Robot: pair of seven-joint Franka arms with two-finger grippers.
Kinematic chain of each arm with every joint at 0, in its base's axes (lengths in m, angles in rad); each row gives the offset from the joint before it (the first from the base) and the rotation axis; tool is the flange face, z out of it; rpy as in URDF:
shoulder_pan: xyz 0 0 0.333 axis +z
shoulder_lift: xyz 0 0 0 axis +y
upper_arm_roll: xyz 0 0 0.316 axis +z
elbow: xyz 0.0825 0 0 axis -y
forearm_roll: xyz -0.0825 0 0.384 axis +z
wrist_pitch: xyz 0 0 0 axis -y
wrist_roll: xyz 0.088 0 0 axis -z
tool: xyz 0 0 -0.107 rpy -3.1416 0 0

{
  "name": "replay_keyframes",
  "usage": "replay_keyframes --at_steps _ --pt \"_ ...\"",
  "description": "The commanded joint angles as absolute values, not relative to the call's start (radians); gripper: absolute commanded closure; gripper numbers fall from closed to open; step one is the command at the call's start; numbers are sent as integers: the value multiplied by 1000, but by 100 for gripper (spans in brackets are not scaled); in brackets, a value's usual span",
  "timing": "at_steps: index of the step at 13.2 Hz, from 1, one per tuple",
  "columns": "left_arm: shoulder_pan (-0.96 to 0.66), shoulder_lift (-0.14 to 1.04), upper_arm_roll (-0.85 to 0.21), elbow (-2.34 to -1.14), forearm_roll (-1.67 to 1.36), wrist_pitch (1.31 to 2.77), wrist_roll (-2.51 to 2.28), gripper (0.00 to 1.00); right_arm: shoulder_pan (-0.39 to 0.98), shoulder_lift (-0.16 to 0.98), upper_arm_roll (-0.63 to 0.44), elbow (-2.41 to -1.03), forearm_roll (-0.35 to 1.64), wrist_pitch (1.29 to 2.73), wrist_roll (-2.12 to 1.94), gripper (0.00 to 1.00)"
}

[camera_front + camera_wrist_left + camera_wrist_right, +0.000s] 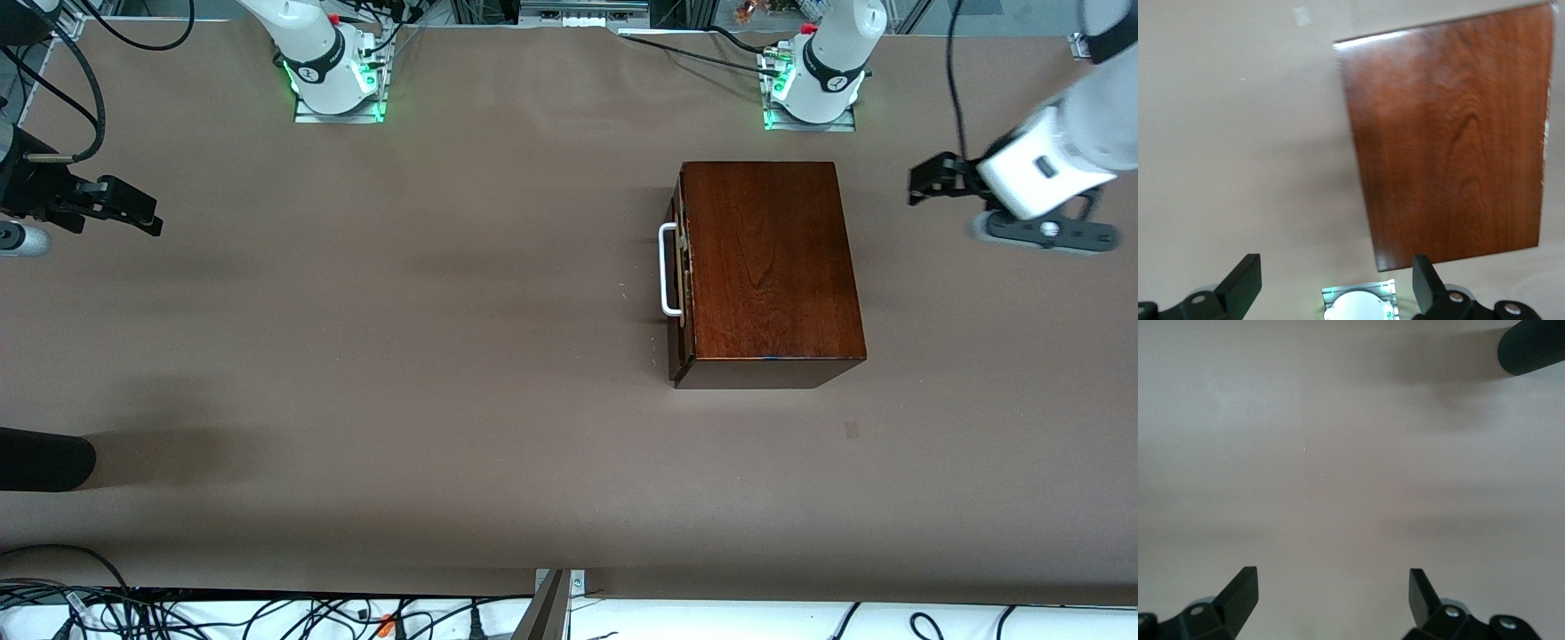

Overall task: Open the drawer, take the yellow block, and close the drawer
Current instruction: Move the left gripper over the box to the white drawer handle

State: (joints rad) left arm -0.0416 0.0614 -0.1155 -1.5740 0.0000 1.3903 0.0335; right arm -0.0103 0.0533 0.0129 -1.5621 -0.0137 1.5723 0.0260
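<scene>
Box (769, 267) on table (400, 356), toward left arm's end; drawer (680, 276) shut.

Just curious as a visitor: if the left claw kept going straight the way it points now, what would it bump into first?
Probably the table top: the open left claw points nearly straight down at bare table beside the box.

Arm shells: glossy white, rounded, with black joint bands
Left arm base (813, 84): white, green lights glowing at its metal foot plate
Right arm base (331, 76): the same, red button on top
Wrist block: white, boxy
Left gripper (1335, 283): black wedge fingers, silver screws
Right gripper (1333, 597): identical black fingers
Cables: black, looping off both arms
</scene>
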Motion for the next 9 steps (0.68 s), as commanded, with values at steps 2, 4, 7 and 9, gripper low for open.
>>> replay_keyframes --at_steps 2,4,7,9 --pt "-54 178 -268 -1543 -8 1475 -85 0 -21 37 23 -1572 -14 1571 17 0" --pt "-66 230 -343 -1543 -3 1543 -202 0 -21 37 23 -1572 -14 1571 17 0" --pt "-193 310 -357 -1543 9 1661 -377 0 -21 37 23 -1574 -14 1571 17 0" --pt "-253 359 -354 -1543 11 1727 -460 0 -21 37 23 -1574 -14 1569 17 0"
